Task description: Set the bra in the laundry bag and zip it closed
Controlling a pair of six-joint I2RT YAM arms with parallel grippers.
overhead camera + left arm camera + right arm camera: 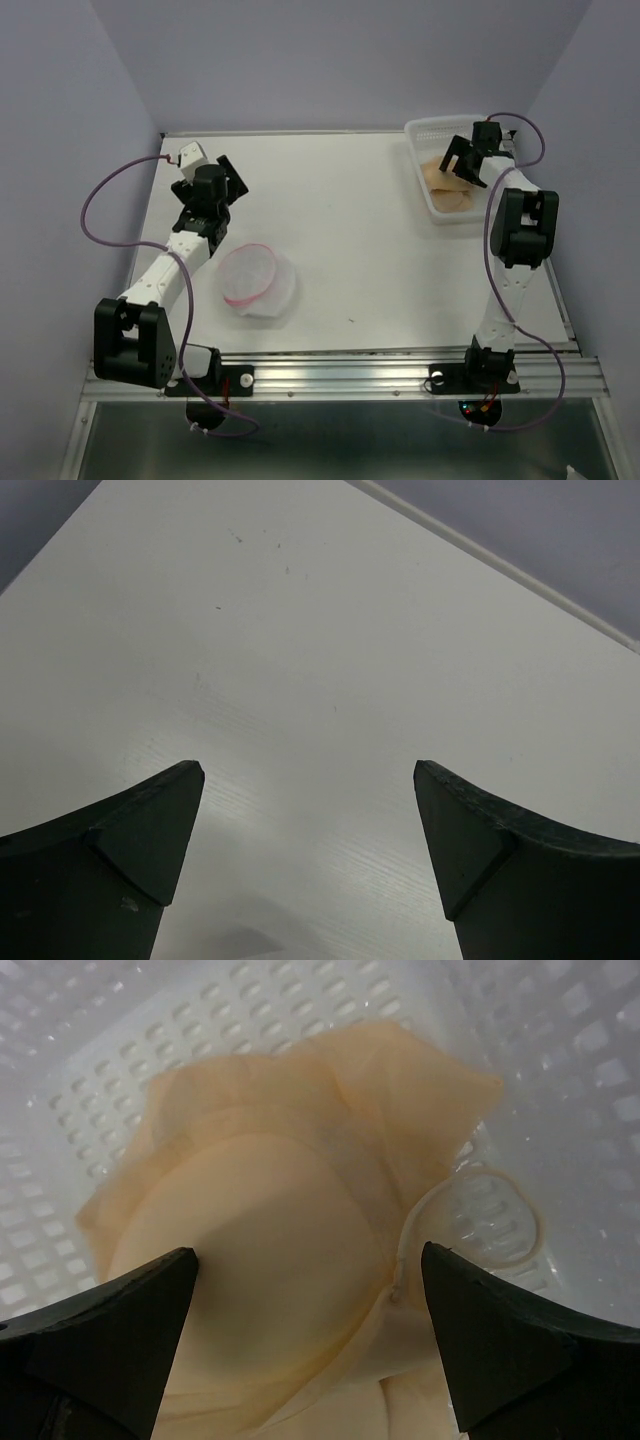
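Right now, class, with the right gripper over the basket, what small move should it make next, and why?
Probably lower the right gripper straight down and close on the bra. Its jaws stand open on either side of the bra, which lies in the basket, far from the laundry bag.

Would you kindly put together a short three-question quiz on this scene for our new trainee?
1. True or false: the bra lies inside the laundry bag.
2. Which gripper hangs over the basket? A) left gripper B) right gripper
3. Fill in: the jaws of both grippers stand ____.
Key: 1 false, the bra lies in the basket; 2 B; 3 open.
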